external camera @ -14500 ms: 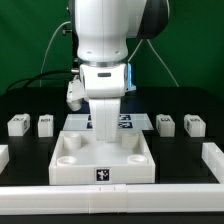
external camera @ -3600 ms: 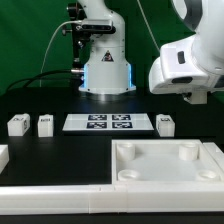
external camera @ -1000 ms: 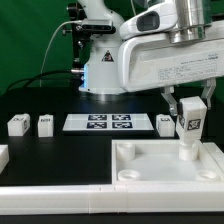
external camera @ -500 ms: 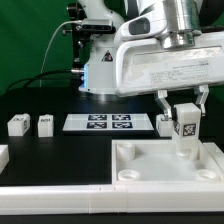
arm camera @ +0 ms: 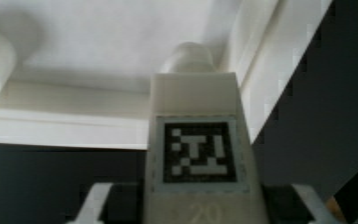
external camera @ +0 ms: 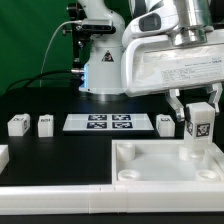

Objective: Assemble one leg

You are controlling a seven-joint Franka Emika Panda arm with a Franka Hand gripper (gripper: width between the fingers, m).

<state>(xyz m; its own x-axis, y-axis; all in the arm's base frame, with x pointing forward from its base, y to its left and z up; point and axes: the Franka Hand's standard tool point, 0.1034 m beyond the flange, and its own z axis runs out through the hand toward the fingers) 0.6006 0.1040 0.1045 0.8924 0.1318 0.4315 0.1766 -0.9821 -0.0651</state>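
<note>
My gripper (external camera: 198, 112) is shut on a leg (external camera: 199, 130), a white block with a black-and-white marker, held upright over the far right corner of the large white tray-like piece (external camera: 150, 168). Its lower end reaches down near the corner socket; I cannot tell if it touches. In the wrist view the leg (arm camera: 199, 130) fills the middle, marker facing the camera, between the two fingers (arm camera: 101, 200), with the tray's white wall behind it. Three more legs rest on the table: two on the exterior view's left (external camera: 17, 125) (external camera: 45, 124) and one on the right (external camera: 165, 124).
The marker board (external camera: 107, 123) lies flat behind the tray. The robot base (external camera: 103, 60) stands at the back with cables on the exterior view's left. A white block (external camera: 3, 156) sits at the left edge, and a white rail (external camera: 60, 199) runs along the front.
The gripper with the leg has shifted toward the exterior view's right, along the tray's far edge to its right corner. Earlier the tray sat centred and was moved right.
</note>
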